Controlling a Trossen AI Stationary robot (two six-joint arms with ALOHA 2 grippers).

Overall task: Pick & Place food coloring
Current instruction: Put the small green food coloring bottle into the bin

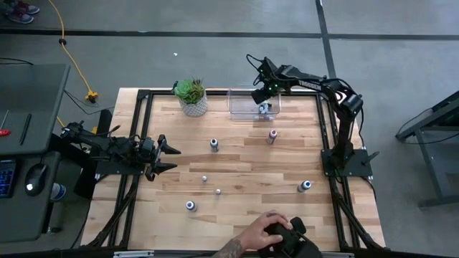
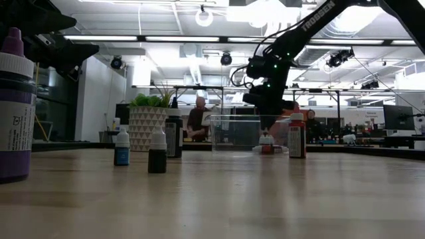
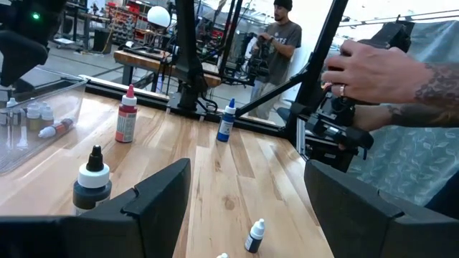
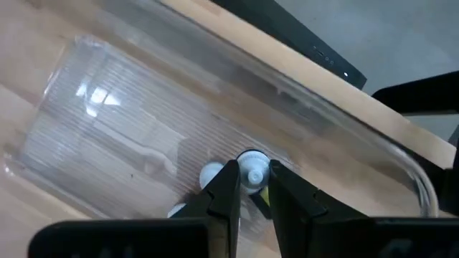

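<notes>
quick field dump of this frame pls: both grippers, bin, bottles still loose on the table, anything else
right gripper: over the clear bin, closed on a small white-capped bottle
left gripper: open, waiting at the table's left side, holding nothing
bin contents: a few small bottles already inside
loose bottles: six on the table, including a red one near the bin and a blue-capped one at right
other: potted plant beside the bin; a person's hand at the table's near edge
</notes>
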